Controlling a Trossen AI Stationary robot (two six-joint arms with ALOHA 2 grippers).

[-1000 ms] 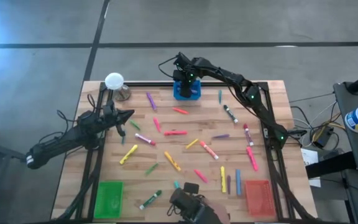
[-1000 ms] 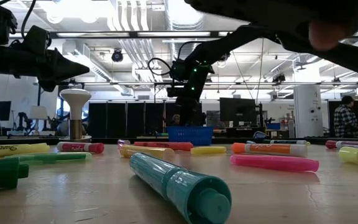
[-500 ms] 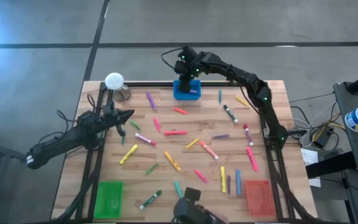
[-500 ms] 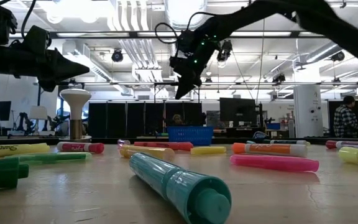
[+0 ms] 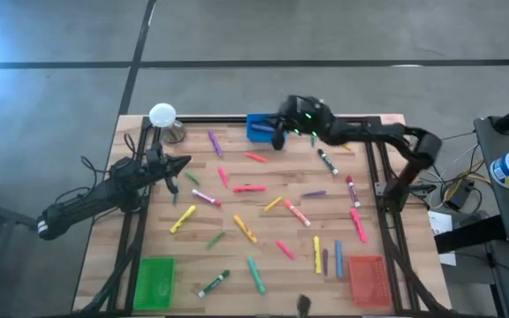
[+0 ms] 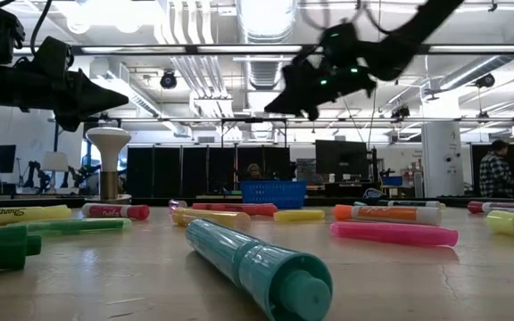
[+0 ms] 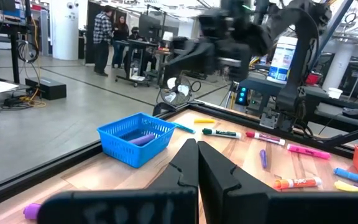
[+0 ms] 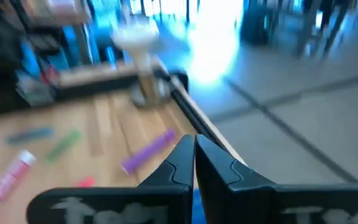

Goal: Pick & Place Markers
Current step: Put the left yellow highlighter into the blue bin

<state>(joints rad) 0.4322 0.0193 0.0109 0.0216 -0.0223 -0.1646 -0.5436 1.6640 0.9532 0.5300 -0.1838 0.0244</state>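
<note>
**Q:** Covering the work surface, what material, and what scattered on it?

**A:** Wooden slat table (image 5: 157, 234) inside a dark frame. Markers (image 5: 248, 188) strewn across the middle and right in pink, red, yellow, green, purple, blue and orange, all lying flat. Blue tray (image 5: 259, 128) at the far edge, with a purple marker (image 7: 143, 139) visible inside from the left wrist view. Green tray (image 5: 155, 281) at the near left corner, red tray (image 5: 367, 280) at the near right corner. White-topped stand (image 5: 163, 118) at the far left corner.

**Q:** Positions of the arms, and state of the jaws?

**A:** Right gripper (image 5: 278, 137) raised at the far edge, just beside the blue tray's right end; fingers (image 8: 213, 163) pressed together, nothing held. Left gripper (image 5: 184, 162) parked over the left side of the table; fingers (image 7: 216, 169) likewise closed on nothing.

**Q:** Beyond the table?

**A:** Grey floor crossed by dark lines. Open workshop with ceiling strip lights (image 6: 194, 49), monitors and benches. People (image 7: 107, 37) standing far off near a cart. Teal marker (image 6: 252, 267) largest in the low view, nearest that camera.
</note>
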